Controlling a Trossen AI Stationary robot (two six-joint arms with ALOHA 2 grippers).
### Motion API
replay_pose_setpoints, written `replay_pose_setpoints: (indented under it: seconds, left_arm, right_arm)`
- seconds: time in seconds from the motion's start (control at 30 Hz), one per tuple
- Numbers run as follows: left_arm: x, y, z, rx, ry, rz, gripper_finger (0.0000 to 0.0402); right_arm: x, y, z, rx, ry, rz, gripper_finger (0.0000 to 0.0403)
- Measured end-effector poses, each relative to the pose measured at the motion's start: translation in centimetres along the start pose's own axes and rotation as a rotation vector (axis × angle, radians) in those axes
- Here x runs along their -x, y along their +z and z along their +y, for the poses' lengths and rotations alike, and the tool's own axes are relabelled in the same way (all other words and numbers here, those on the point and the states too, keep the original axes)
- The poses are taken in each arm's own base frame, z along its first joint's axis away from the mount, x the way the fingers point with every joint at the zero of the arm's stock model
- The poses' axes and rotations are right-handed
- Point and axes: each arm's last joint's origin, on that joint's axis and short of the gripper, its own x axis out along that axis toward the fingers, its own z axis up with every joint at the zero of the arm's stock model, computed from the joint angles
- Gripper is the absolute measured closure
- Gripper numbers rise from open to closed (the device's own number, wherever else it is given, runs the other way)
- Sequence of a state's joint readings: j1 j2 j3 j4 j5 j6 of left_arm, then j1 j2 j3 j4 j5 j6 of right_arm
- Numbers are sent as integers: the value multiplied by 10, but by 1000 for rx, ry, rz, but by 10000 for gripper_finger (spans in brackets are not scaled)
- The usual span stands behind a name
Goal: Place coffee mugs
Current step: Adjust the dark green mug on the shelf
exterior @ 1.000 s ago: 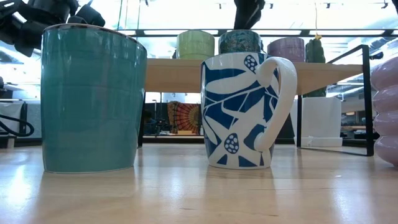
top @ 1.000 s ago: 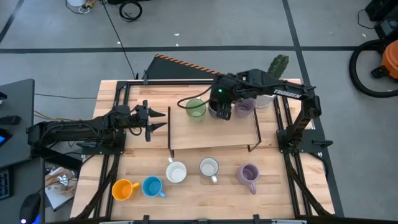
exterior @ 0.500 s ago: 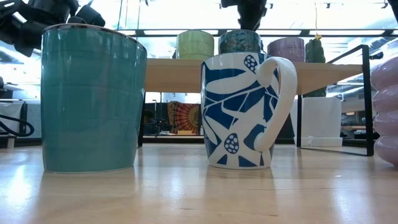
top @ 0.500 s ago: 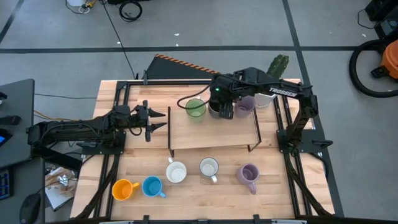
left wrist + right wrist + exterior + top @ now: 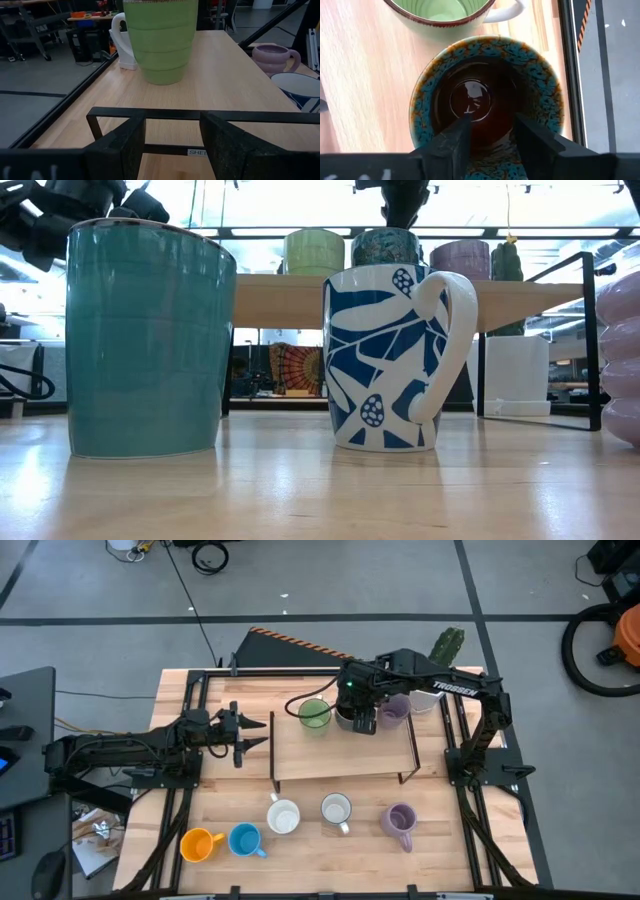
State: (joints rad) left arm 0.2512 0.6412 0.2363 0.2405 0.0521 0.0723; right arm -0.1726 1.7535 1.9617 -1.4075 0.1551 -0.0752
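Observation:
A dark brown mug [image 5: 540, 90] with a speckled teal rim stands on the raised wooden shelf [image 5: 340, 755], between a green mug [image 5: 314, 714] and a lavender mug [image 5: 392, 710]. My right gripper [image 5: 491, 122] is open and points down, its fingertips just over the dark mug's mouth. I see no touch. In the low view it hangs right above that mug [image 5: 385, 247]. My left gripper [image 5: 255, 733] is open and empty at the shelf's left end. On the table near the front stand an orange mug [image 5: 200, 844], a blue mug [image 5: 245, 840], a white mug [image 5: 283, 817], a blue-patterned white mug [image 5: 336, 810] and a second lavender mug [image 5: 400, 822].
A white pot with a green cactus [image 5: 440, 670] stands at the shelf's far right end, close to my right arm. The shelf's black wire legs [image 5: 272, 755] stand in front of my left gripper. The shelf's near half is bare wood.
My right arm has lowered a little over the dark brown mug. The mug has stayed on the shelf.

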Motion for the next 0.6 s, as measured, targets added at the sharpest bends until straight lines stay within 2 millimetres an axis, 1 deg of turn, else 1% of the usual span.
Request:
replay_pose_setpoints:
  seconds: [0.2,0.43,0.6]
  left_arm:
    - [0,0,0,0,0,-4,208]
    - [0,2,0,-4,2,-22,208]
    - [0,2,0,-4,2,-23,208]
  right_arm:
    - [1,2,-2,0,-3,-18,254]
    - [27,7,-7,-19,-10,-109,261]
    - [37,11,-7,-47,22,-149,269]
